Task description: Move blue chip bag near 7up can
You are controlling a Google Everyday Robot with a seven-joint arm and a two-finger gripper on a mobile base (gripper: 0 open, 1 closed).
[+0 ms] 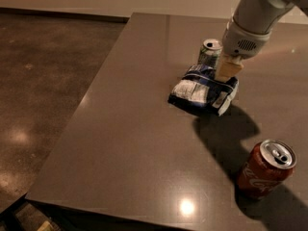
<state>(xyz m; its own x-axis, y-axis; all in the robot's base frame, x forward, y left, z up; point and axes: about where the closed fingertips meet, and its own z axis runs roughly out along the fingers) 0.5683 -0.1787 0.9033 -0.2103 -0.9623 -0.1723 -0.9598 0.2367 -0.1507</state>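
Note:
The blue chip bag [202,94], dark blue foil with white and silver panels, is at the table's middle right, low over or on the surface. My gripper [226,75] comes down from the upper right, and its tan fingers [228,69] are opening at the bag's upper right edge. The 7up can [210,53], silver with green markings, stands upright just behind the bag, a small gap from it and left of my gripper's wrist.
A red cola can [266,170] stands upright near the table's front right. The dark table [130,129] has its left edge and front edge in view, with a polished floor [43,81] beyond the left edge.

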